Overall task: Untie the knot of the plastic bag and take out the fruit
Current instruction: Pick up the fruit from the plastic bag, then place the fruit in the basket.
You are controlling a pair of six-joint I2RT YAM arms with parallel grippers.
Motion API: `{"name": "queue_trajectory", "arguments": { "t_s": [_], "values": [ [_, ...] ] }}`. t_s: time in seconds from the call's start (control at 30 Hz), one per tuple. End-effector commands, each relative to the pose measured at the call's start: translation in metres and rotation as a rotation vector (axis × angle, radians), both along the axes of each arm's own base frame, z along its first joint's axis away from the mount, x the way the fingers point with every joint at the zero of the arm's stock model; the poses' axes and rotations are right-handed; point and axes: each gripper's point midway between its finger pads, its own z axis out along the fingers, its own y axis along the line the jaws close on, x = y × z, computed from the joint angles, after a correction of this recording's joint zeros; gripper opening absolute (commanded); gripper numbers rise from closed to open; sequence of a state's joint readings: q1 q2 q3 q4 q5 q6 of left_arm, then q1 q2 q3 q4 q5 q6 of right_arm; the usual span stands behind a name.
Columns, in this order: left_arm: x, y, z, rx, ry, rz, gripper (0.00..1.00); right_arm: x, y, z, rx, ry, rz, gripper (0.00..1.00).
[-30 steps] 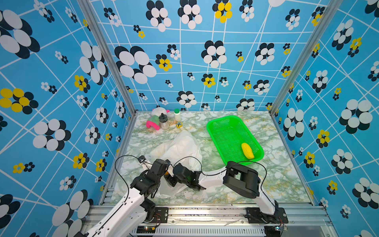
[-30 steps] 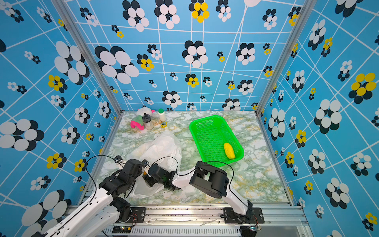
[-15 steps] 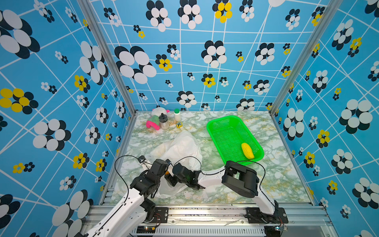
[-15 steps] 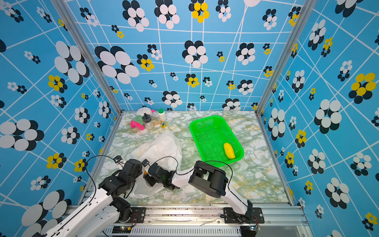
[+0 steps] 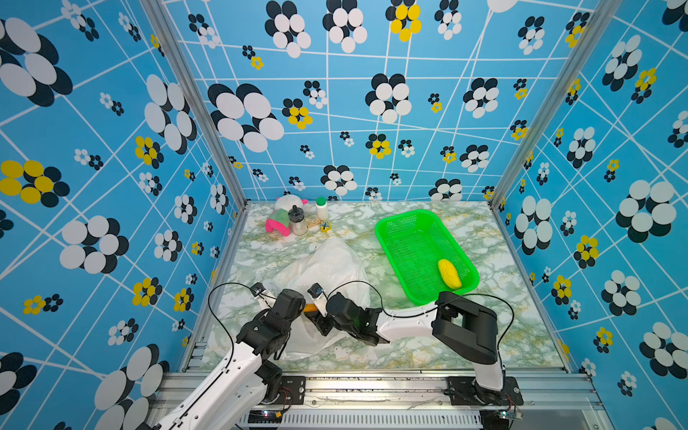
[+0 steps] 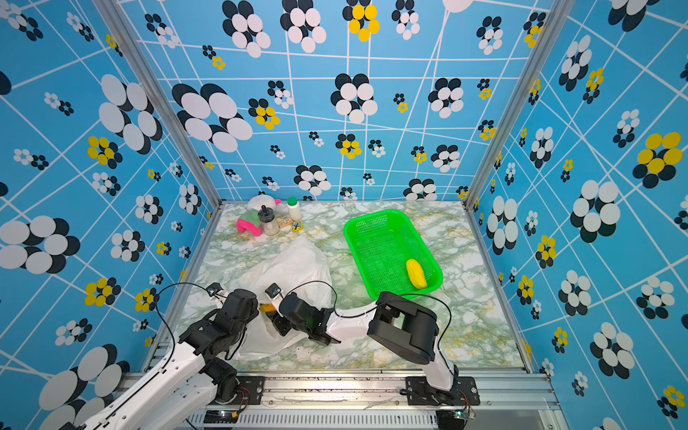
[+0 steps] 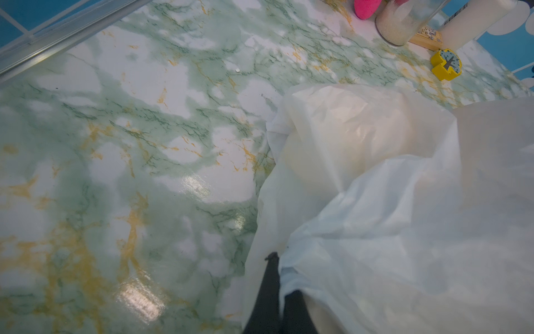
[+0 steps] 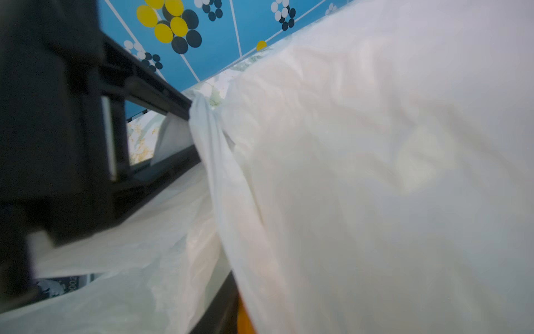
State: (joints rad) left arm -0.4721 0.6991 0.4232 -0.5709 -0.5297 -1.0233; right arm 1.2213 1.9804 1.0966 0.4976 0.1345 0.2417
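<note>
Left claw (image 7: 279,274) pinches shut on the plastic bag (image 5: 327,264), which lies left of the green basket (image 5: 394,223). Right claw (image 5: 315,317) is at the bag with an orange fruit (image 5: 309,307); its opening is unclear.

My cell is lit brightly and evenly, and shadows in both top views are faint. The glossy green-and-white marble-patterned tabletop (image 7: 138,300) shows white glare patches in my left wrist view. My right wrist view is soft: the thin translucent white plastic bag (image 8: 375,173) sits too close to focus. The blue flower-patterned walls (image 5: 93,149) bow at the top-view edges.
</note>
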Motion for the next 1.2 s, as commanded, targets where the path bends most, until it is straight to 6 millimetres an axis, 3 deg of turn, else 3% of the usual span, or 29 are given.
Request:
{"name": "queue_trajectory", "arguments": {
  "t_s": [0.0,0.23,0.43,0.57,0.8,0.93,1.03,1.17],
  "values": [
    [-0.002,0.003,-0.006,0.019,0.018,-0.006,0.0,0.002,-0.014,0.016,0.026,0.002,-0.037,0.34],
    [0.016,-0.005,0.021,0.027,-0.047,-0.036,0.0,-0.033,-0.056,0.013,-0.004,0.083,0.031,0.33],
    [0.041,-0.031,0.058,-0.036,-0.135,-0.125,0.0,-0.064,-0.085,0.002,-0.058,0.095,0.051,0.3],
    [0.046,-0.05,0.063,-0.058,-0.153,-0.169,0.0,-0.075,-0.099,0.029,0.07,0.08,0.083,0.28],
    [0.032,-0.052,0.044,0.01,-0.12,-0.178,0.0,-0.053,-0.146,0.087,0.178,-0.048,-0.073,0.28],
    [0.027,-0.051,0.029,-0.004,-0.115,-0.183,0.0,-0.013,-0.192,0.101,0.162,-0.113,-0.327,0.26],
    [0.026,-0.052,0.032,-0.017,-0.13,-0.189,0.0,0.015,-0.235,0.11,0.148,-0.14,-0.514,0.26],
    [0.027,-0.053,0.058,-0.035,-0.123,-0.179,0.0,0.043,-0.292,0.117,0.123,-0.14,-0.735,0.31]
  ]
}}
